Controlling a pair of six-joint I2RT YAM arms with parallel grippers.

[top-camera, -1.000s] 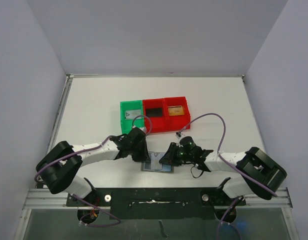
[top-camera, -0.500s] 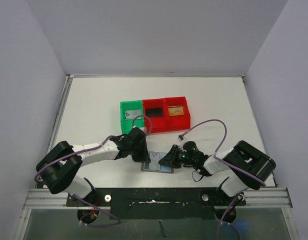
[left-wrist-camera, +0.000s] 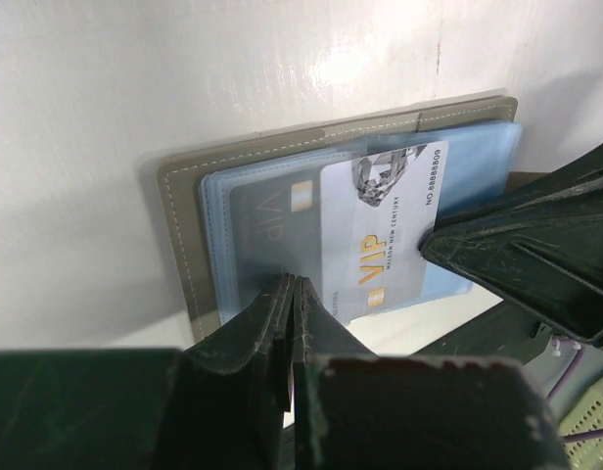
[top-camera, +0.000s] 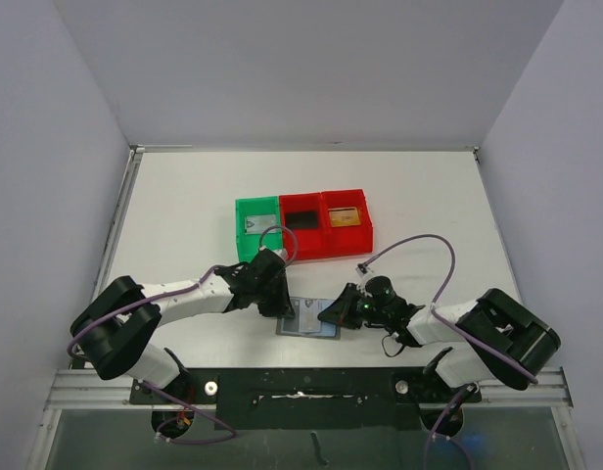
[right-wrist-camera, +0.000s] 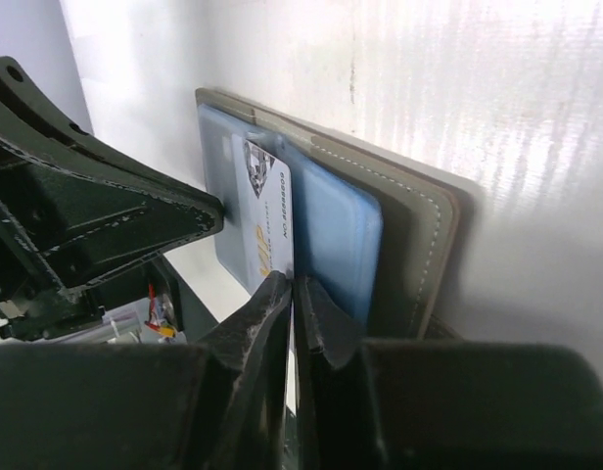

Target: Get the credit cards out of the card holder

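our right gripper (right-wrist-camera: pixel 292 286) is closed, pinching the near edge of the silvery card (right-wrist-camera: pixel 270 211), which lies partly out of its pocket just ahead. our left gripper (left-wrist-camera: pixel 290 291), closed on nothing, presses the card holder (left-wrist-camera: pixel 184 235) at its near edge. just beyond the left tips a darker card (left-wrist-camera: pixel 264 227) sits fully pocketed, so we judge both cards not yet out.

Both arms are reached inward, wrists held low. Left gripper (left-wrist-camera: pixel 290 290) is closed; right gripper (right-wrist-camera: pixel 292 285) is clamped on silvery card (right-wrist-camera: pixel 268 211).
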